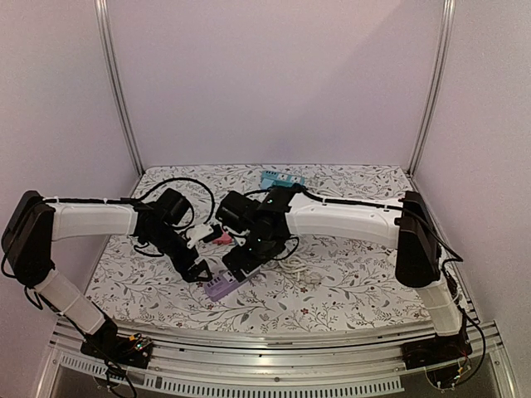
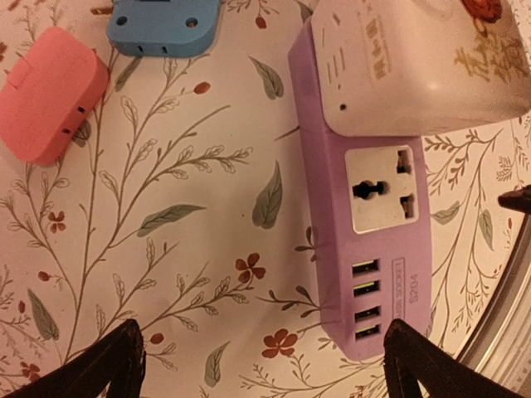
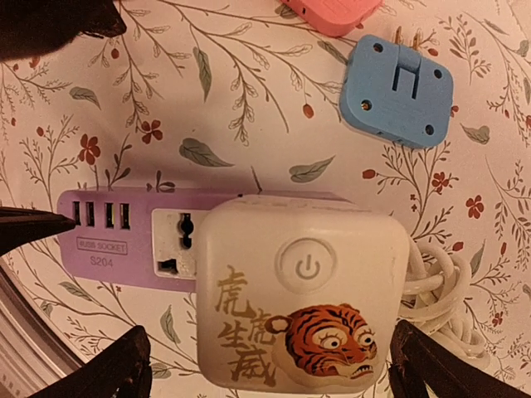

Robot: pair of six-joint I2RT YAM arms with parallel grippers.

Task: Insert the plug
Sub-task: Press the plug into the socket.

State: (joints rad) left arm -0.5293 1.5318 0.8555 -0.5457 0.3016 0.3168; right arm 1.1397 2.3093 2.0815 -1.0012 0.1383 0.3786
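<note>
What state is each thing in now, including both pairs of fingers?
Power strip: flat on the table, one socket and four USB ports free.
White plug: seated on the strip's other socket.
Blue plug: loose on the table, unplugged.
Pink plug: loose on the table, unplugged.
Left fingers: open, empty.
Right fingers: open, empty.

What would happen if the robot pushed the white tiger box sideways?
The white tiger box looks hard and blocky, so it probably won't squash or roll. It sits on the purple socket strip, so both would likely slide together.
</note>
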